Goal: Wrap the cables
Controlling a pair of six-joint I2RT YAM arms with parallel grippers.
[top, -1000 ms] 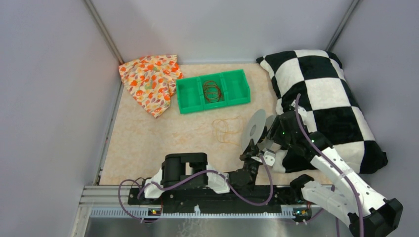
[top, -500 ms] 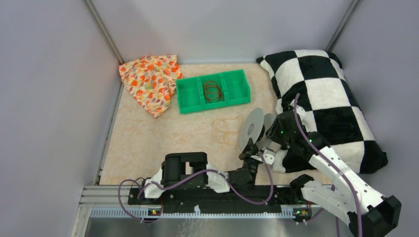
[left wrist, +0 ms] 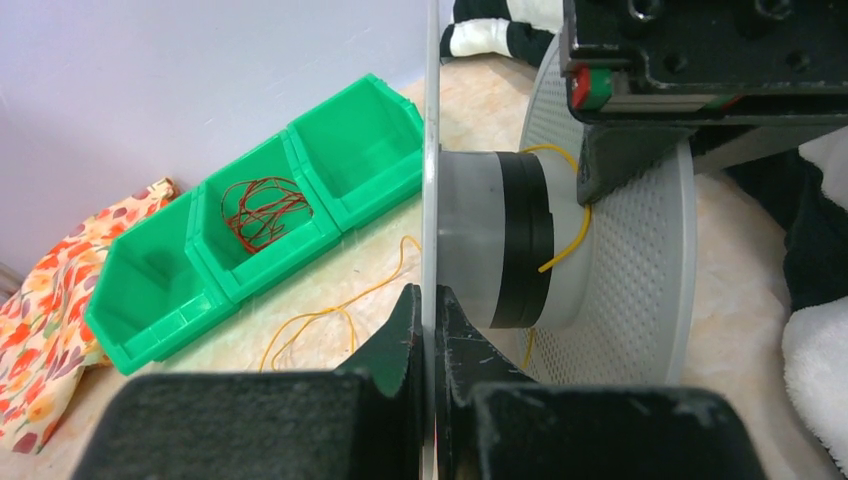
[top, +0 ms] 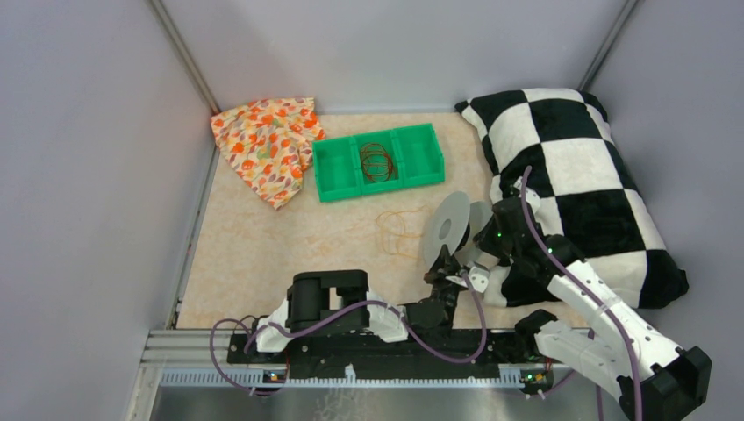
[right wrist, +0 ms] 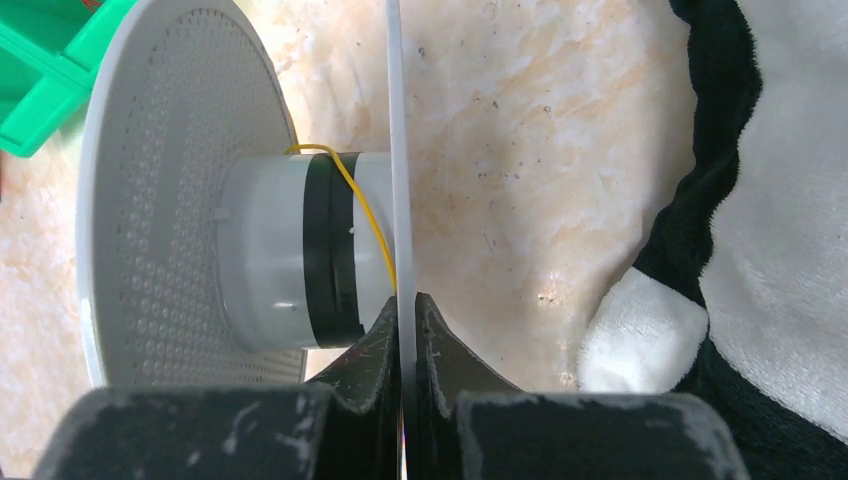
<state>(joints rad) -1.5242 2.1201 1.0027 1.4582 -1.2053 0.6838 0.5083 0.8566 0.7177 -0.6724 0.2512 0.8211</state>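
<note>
Three plain walls stand around the table: a left wall (top: 88, 175), a far wall (top: 395, 44) and a right wall (top: 693, 132). They are grey-purple, smooth and bare. A thin metal pole (top: 184, 57) runs up the far left corner. Another pole (top: 610, 39) runs up the far right corner. The table top (top: 254, 254) is light tan with soft cloudy marks. A silver rail (top: 175, 346) lies along the near edge. The light is soft and even.

Spool (top: 447, 230) 1, bin (top: 419, 160) 1 (three compartments), pillow (top: 579, 167) 1, cables (top: 400, 231) maybe 2.
</note>
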